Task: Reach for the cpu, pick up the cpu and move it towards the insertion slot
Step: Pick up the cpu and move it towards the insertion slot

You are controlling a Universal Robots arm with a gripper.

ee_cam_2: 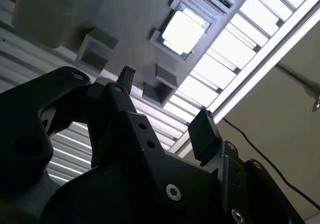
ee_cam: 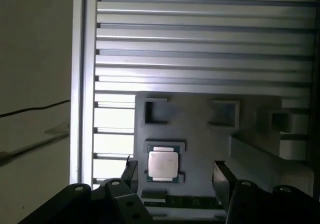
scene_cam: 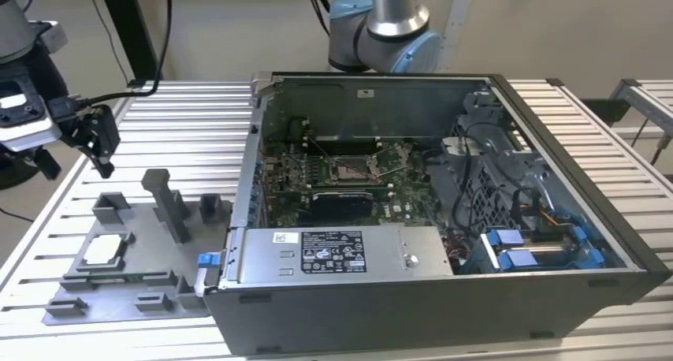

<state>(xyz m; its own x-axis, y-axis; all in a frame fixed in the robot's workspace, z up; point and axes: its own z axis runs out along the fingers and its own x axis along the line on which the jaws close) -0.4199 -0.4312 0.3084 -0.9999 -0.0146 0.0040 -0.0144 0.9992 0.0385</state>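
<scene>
A slatted metal table [scene_cam: 189, 113] carries an open dark grey computer case [scene_cam: 589, 294], which takes up the middle and the exterior view's right. Inside the case, a silver labelled box [scene_cam: 336, 253] lies along the near wall, with blue drive brackets [scene_cam: 538, 249] to its right. Just beside the case, on the exterior view's left, a grey fixture plate [scene_cam: 105, 298] rests on the table. It bears raised blocks and a tall post [scene_cam: 169, 207].

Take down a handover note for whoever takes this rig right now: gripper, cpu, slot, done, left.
The gripper is open and empty, hovering above the cpu, not touching it.
The cpu lies flat in the grey fixture, to the exterior view's left of the computer case.
The insertion slot sits on the board inside the case.
Done: gripper positioned over cpu. Left: grasp, lift, carry to slot.
</scene>
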